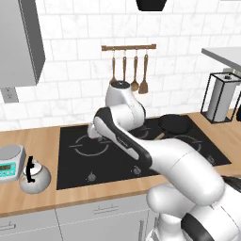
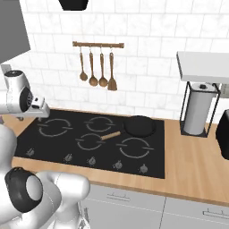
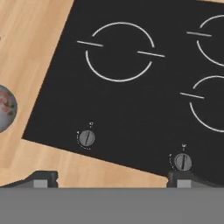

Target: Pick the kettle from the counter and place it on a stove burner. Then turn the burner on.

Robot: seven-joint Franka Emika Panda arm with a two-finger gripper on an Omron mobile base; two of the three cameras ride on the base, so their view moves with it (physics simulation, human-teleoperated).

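gripper (image 3: 111, 179) hanging spread wide, holding nothing | kettle (image 1: 35, 177) sitting on counter (image 1: 42, 141) at 9 o'clock of stove burner (image 3: 119, 51)

- The kettle (image 1: 34, 177) is gleaming silver, wearing a black handle and knob.
- The counter (image 1: 40, 141) is showing light brown wood grain.
- The cooktop (image 2: 89, 154) is lying glossy black — its stove burner (image 3: 119, 52) is tracing pale grey arcs.
- The wall tiles (image 2: 147, 31) are looking white.

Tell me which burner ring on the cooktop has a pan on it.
The back-right ring, under the black frying pan, whose wooden handle points toward the centre ring. The other rings on the black cooktop are bare, including the large left one.
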